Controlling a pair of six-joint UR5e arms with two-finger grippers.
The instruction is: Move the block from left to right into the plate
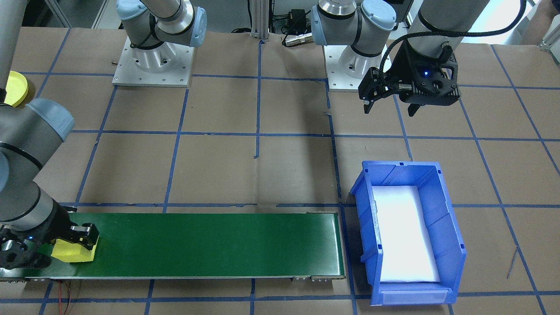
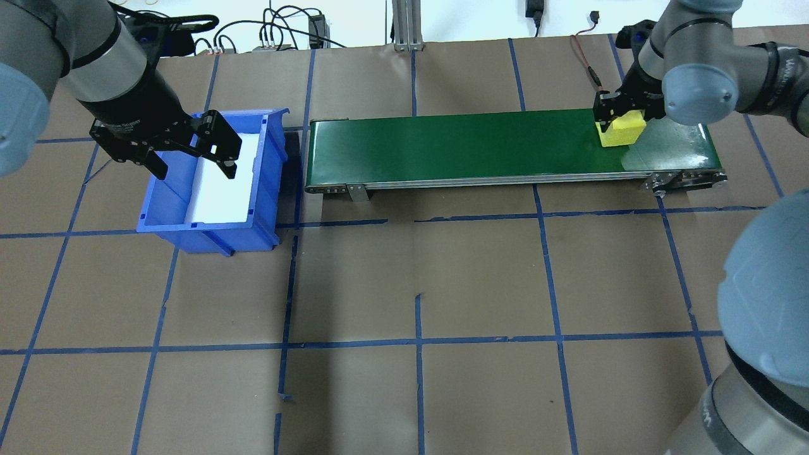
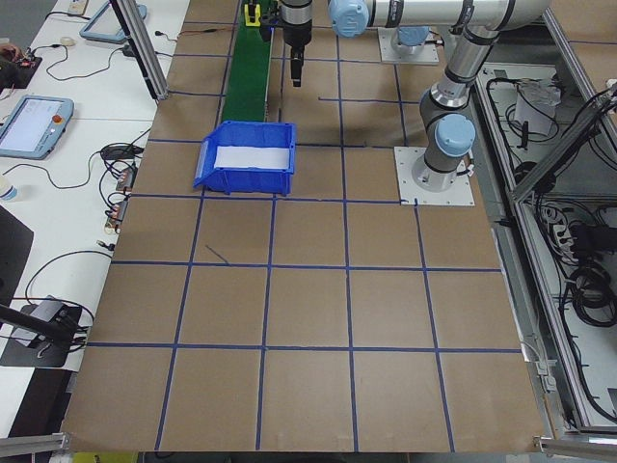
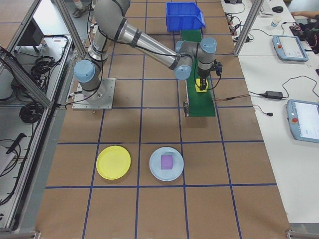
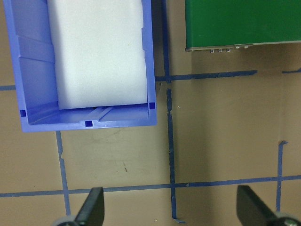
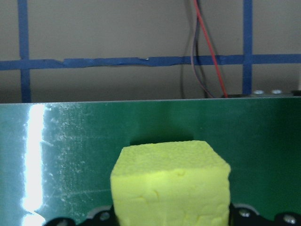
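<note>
Block: yellow foam block [image 2: 620, 131] is held just above the green conveyor belt [image 2: 455, 145] at its far right end in the overhead view, upper right of the frame; the right wrist view shows it filling the lower centre, held just over the belt.
Right gripper: right gripper [image 2: 622, 115] is down around the block, one finger on each side; the fingers look closed against its flanks, so I judge it gripped, and the block is just being raised off the belt.
Left gripper: left gripper [image 2: 193, 148] hangs above bare table beside the blue bin [image 2: 208, 234] at the upper left of the overhead view, fingers spread wide, holding nothing.
Bin: stands just beside the belt's left end, lined with a white pad [image 2: 227, 183].
Plate: yellow plate [image 4: 113, 162] lies at the lower left of the right-side view, well apart from the belt, nothing on it; just beside it is a pale blue plate [image 4: 166, 164] carrying a purple block [image 4: 166, 162].
Step in hand: lift from the belt, just begun.
Next move: go on raising the block straight up clear of the belt, carry it across the table to the yellow plate, not the blue one, then lower it inside the rim and let go.
</note>
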